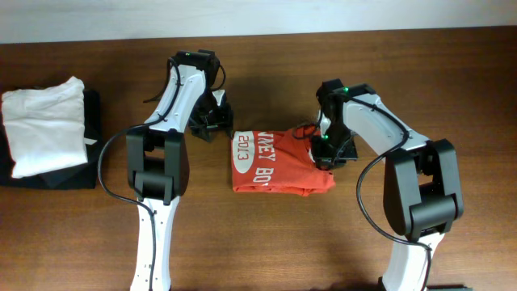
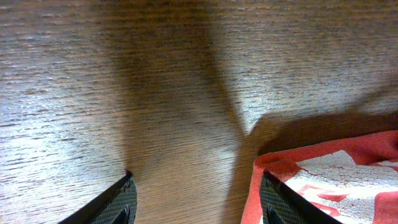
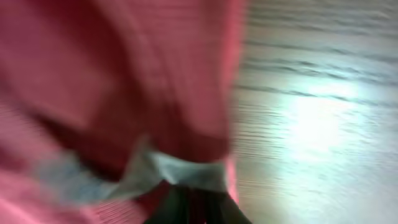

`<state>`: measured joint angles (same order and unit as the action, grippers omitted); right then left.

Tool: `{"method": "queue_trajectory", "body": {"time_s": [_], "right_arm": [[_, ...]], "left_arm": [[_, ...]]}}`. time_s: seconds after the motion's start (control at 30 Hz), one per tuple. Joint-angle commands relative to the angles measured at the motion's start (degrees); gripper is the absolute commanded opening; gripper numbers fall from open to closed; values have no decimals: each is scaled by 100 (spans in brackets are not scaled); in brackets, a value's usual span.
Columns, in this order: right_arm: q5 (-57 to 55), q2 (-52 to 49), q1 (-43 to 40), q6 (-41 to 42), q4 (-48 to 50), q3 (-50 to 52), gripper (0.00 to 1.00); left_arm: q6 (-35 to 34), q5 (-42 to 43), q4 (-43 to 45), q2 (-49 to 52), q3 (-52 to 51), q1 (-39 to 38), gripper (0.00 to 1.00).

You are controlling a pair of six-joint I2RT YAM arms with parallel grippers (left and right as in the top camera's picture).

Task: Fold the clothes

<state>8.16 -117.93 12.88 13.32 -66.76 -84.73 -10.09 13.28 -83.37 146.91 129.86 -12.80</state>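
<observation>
Two tools are noted: left tool (image 2: 196, 186) spread wide at a corner of the T-shirt (image 1: 275, 166), right tool (image 3: 186, 202) clamped on cloth. Mid-fold is judged; a left grasp is needed next.

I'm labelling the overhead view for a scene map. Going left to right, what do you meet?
White folded garment → left gripper → red-orange T-shirt. Left out: the black garment under the white one, and the right gripper overlapping the T-shirt.

Red-orange T-shirt (image 1: 275, 164) with white lettering, partly folded, its right end rumpled in the right gripper, at mid-table.
</observation>
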Motion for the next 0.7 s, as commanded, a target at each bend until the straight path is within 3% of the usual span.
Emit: {"method": "queue_trajectory", "body": {"time_s": [0.0, 0.13, 0.3, 0.5, 0.57, 0.67], "right_arm": [[-986, -52, -114, 354, 216, 238, 14], [-1139, -52, -168, 354, 487, 393, 19], [-1169, -28, -175, 442, 422, 289, 13], [-1121, 752, -352, 479, -46, -533, 14], [-1099, 951, -358, 479, -155, -686, 17], [-623, 1307, -352, 474, -400, -743, 33]], "left_arm": [[96, 46, 20, 175, -120, -61, 63], [96, 46, 15, 175, -120, -61, 63], [96, 44, -13, 173, -118, -61, 63], [260, 50, -114, 94, 640, -59, 63], [411, 116, -68, 94, 1010, -68, 63], [927, 459, 295, 94, 1340, -129, 63]]}}
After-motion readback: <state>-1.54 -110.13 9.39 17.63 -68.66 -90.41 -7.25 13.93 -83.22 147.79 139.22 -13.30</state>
